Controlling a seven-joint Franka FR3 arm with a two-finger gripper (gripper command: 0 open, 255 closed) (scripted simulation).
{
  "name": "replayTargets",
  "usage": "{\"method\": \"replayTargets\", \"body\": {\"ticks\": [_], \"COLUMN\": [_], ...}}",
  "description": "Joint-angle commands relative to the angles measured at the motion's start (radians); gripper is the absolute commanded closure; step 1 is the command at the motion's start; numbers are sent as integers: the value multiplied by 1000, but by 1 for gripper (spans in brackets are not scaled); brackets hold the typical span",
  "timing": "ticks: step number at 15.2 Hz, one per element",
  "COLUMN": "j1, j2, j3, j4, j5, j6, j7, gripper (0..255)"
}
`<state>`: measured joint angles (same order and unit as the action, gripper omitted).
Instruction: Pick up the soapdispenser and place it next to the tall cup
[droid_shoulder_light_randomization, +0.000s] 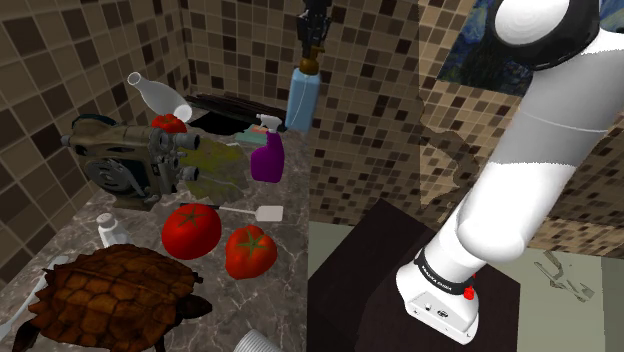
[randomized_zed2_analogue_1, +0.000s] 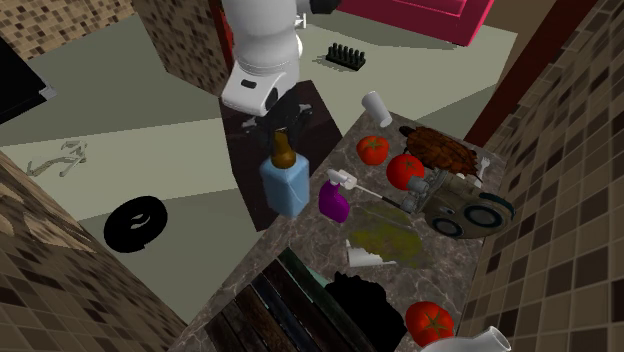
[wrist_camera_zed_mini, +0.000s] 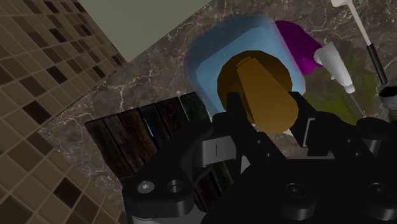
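Brown mosaic walls (droid_shoulder_light_randomization: 60, 60) close the room in over a pale green floor (randomized_zed2_analogue_1: 130, 110). A dark marbled surface (droid_shoulder_light_randomization: 280, 295) runs along one wall, with a dark slatted object lying on its far end. The white arm (droid_shoulder_light_randomization: 520, 170) rises from the dark stand (droid_shoulder_light_randomization: 365, 280) beside the surface's near end. A turtle (droid_shoulder_light_randomization: 110, 290) lies at the near corner, an old camera (droid_shoulder_light_randomization: 130, 160) sits along the wall edge, and two tomatoes (droid_shoulder_light_randomization: 190, 230) rest near the middle. The blue soap dispenser (droid_shoulder_light_randomization: 303, 100) is upright at the surface's open edge by the dark slatted object, just beside a purple spray bottle (droid_shoulder_light_randomization: 268, 155). The jaws are clenched on its brown pump. I cannot tell whether its base touches the surface. The grey tall cup (droid_shoulder_light_randomization: 255, 342) sits at the near end, well apart from it.
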<state>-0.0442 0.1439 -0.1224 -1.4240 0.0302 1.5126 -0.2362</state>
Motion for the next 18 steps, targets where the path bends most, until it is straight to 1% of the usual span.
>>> {"method": "replayTargets", "body": {"ticks": [1, 5, 9, 13, 18], "j1": [21, 55, 87, 116, 150], "j2": [-68, -184, -286, -374, -465], "j3": [13, 45, 83, 125, 184], "j4": [-63, -160, -232, -280, -312], "j5": [-8, -16, -15, -5, 19], "j6": [-4, -21, -50, -87, -144], "j7": [34, 100, 170, 243, 338], "gripper": [255, 255, 255, 255, 255]}}
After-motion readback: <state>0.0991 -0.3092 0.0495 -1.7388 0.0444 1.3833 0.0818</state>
